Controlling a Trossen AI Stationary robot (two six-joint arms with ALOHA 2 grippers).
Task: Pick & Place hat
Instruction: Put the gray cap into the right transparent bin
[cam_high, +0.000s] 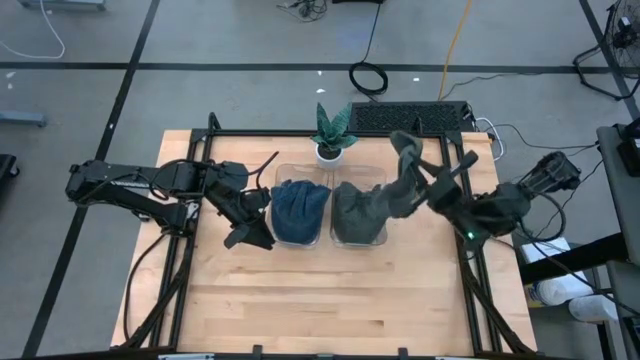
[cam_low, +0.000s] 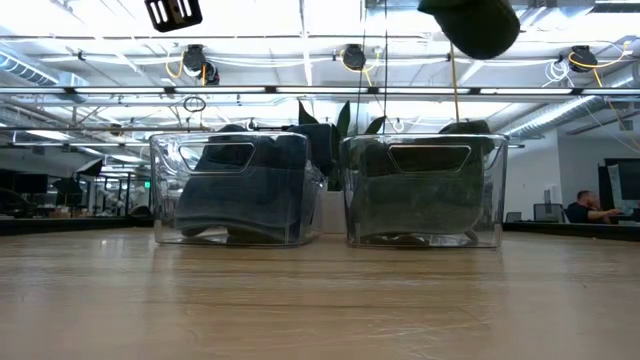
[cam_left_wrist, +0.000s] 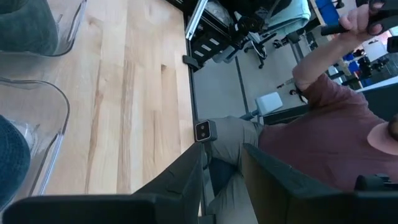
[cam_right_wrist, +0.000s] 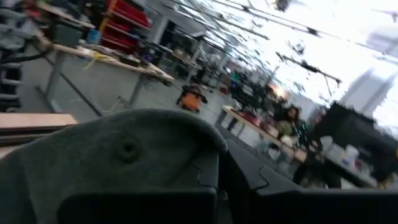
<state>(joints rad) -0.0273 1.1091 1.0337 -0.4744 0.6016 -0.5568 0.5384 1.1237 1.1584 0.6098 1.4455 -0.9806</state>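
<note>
Right gripper (cam_high: 408, 158): raised above the bins, fingers clamped on a soft grey-green hat (cam_high: 402, 185) with a small eyelet, its crown draping toward the right clear bin (cam_high: 360, 238).
Right clear bin: rigid transparent plastic with rounded corners, heaped with grey-green fabric hats.
Left clear bin (cam_high: 300, 240): same make, filled with blue knit-looking hats (cam_high: 300, 208).
Left gripper (cam_high: 252, 232): raised beside the left bin (fingers narrowly parted, holding nothing).
Table (cam_high: 330, 300): pale wood planks.
Potted plant (cam_high: 331, 130): spiky leaves, white pot, behind the bins.

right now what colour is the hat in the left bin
Dark blue. The hat in the left bin shows best in the high view.
</note>
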